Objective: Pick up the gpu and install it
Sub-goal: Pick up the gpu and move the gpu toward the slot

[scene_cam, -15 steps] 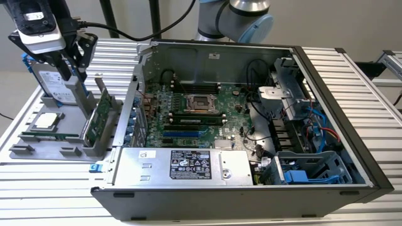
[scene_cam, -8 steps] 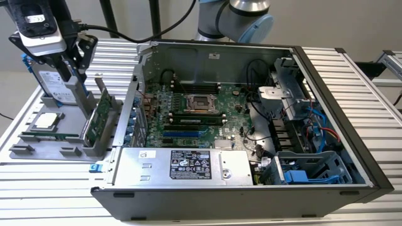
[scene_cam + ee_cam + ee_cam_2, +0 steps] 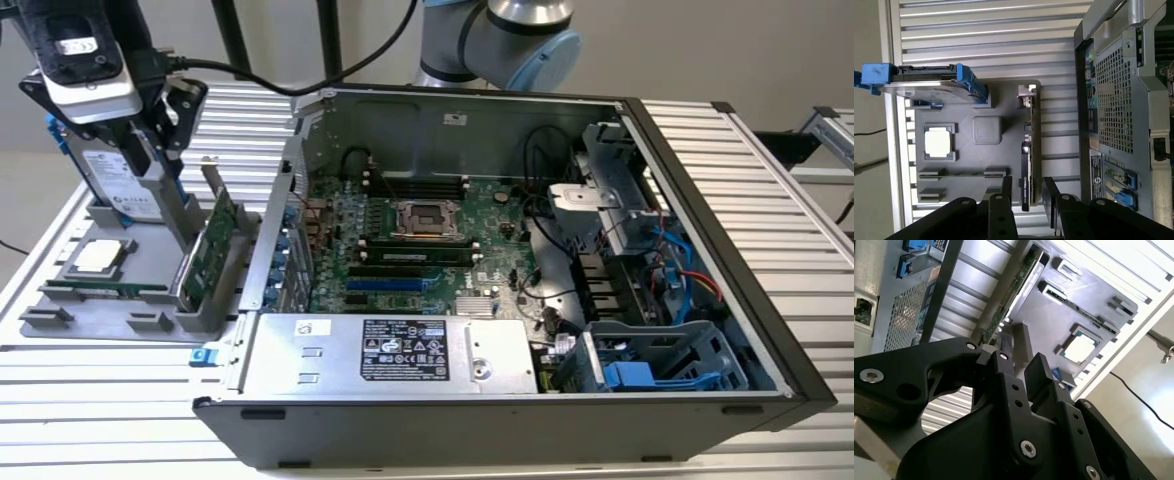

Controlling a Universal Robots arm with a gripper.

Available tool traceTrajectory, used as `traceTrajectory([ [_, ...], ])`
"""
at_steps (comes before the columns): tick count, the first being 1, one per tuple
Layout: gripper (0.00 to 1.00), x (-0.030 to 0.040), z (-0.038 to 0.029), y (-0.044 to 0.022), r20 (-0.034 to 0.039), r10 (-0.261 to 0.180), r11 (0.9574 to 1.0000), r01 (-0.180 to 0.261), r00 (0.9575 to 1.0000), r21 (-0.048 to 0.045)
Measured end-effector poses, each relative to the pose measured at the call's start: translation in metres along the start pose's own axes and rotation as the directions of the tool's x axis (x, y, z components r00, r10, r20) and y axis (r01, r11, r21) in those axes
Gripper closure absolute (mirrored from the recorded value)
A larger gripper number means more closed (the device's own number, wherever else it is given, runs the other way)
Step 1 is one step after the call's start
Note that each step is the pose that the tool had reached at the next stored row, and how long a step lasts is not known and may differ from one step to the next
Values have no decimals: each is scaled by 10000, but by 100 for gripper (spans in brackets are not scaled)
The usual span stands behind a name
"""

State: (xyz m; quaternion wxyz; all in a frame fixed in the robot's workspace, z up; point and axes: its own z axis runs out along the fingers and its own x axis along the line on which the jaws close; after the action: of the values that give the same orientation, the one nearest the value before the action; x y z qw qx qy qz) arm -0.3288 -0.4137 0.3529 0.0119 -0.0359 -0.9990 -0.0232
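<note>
gpu (image 3: 1026,165) stands on edge in a slot of the grey fixture tray (image 3: 1004,150), along the tray side nearest the pc case (image 3: 467,420) but fully outside it, so not installed. Its silver bracket end points toward the end of the tray where the hard drive (image 3: 929,82) stands. On-edge parking looks deliberate: it leaves the board's top edge exposed for a pinch across its thickness, and probably matches the attitude the card needs for a slot. gripper (image 3: 1027,181) sits over the card's non-bracket end with the jaws spread wider than the board. In the first wrist view one finger lies either side of the card's line, and nothing is held. I can't tell whether the fingertips are down at card level or just above it; the exterior view suggests above, with the gripper (image 3: 160,135) high over the tray beside the hard drive. No contact visible. The cpu (image 3: 940,141) lies flat in its own pocket, well clear of the fingers, so the one near neighbour I can see is the slot wall. The case lies on its side with the panel off and the motherboard (image 3: 414,250) facing up, which I read as set up for straight-down insertion. Everything sits on a slotted aluminium table (image 3: 107,400).
</note>
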Motion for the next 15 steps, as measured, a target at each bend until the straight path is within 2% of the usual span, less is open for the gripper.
traceTrajectory([
  [15,0,-2,51,-6,-197,10,10000,-10,9998,14],
])
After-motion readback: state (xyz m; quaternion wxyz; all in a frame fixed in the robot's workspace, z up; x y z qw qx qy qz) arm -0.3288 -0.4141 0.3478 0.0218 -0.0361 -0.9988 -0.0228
